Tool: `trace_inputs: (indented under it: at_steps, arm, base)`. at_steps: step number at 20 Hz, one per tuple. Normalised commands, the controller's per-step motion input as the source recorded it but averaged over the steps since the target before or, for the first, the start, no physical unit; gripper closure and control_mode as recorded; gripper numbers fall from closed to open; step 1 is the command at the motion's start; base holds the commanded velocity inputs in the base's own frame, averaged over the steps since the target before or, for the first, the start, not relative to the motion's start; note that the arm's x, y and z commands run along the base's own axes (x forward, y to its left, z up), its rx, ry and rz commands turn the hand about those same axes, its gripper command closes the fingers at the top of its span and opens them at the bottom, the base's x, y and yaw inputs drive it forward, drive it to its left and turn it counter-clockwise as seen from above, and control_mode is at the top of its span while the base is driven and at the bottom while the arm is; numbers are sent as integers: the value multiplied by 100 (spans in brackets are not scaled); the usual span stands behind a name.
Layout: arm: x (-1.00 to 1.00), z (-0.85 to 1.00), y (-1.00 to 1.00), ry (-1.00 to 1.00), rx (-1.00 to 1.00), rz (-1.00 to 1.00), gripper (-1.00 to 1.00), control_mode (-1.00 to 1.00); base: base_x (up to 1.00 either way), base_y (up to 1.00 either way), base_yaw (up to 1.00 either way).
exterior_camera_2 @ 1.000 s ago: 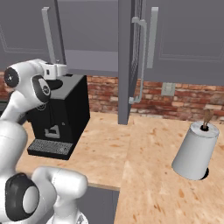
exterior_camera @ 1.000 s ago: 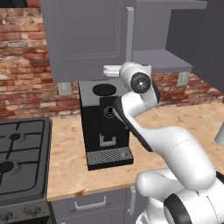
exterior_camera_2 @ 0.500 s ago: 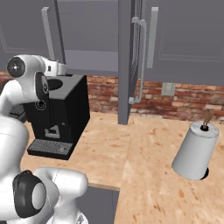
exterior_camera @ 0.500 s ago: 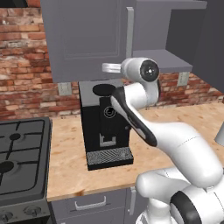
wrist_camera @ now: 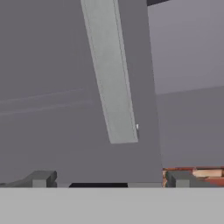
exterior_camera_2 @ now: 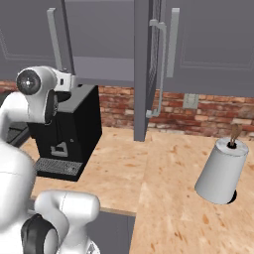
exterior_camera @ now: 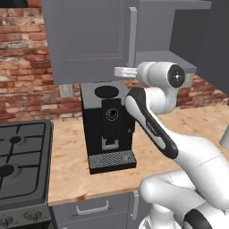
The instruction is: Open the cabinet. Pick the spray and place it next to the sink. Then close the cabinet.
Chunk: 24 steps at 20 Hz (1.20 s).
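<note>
The gripper [wrist_camera: 111, 179] is standing wide open, its two dark fingertips [wrist_camera: 41, 178] well apart and holding nothing. In the hand view they are flanking the lower edge of a matte grey door of the cabinet [wrist_camera: 52, 87], with the door's silver bar handle [wrist_camera: 111, 78] running tilted between and above them, apart from both tips. A strip of red brick wall [wrist_camera: 192, 175] is showing past the door's lower corner.

In the left base view the hand [exterior_camera: 127, 71] is pointing at the foot of the long vertical handle [exterior_camera: 132, 38] on the left-hand door, which is lying shut and flat-panelled; the right-hand door [exterior_camera: 214, 40] is hanging swung outward, exposing the grey inner shelf [exterior_camera: 165, 57]. A black coffee machine [exterior_camera: 107, 125] is sitting on the wooden counter [exterior_camera: 67, 170] near its back edge, beside a stove [exterior_camera: 22, 165].

The right base view is presenting the open door [exterior_camera_2: 149, 69] edge-on with its handle [exterior_camera_2: 158, 69], and a white paper towel roll [exterior_camera_2: 222, 168] near the counter's right end.
</note>
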Motion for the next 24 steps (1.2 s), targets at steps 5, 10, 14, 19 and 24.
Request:
trace_inputs:
  at_steps: [5,10,14,19,24]
  arm:
    - [-87,48,-22,-3,1,4,-100,-100]
    - [-72,57,-26,5,0,2,-100,-100]
    - [-73,38,-27,18,0,0,-100,-100]
    - [-68,5,-21,20,0,0,-100,-100]
    - [-64,0,-10,1,0,0,-100,-100]
  base:
    - [0,0,0]
    - [0,0,0]
    - [0,0,0]
    - [0,0,0]
    - [0,0,0]
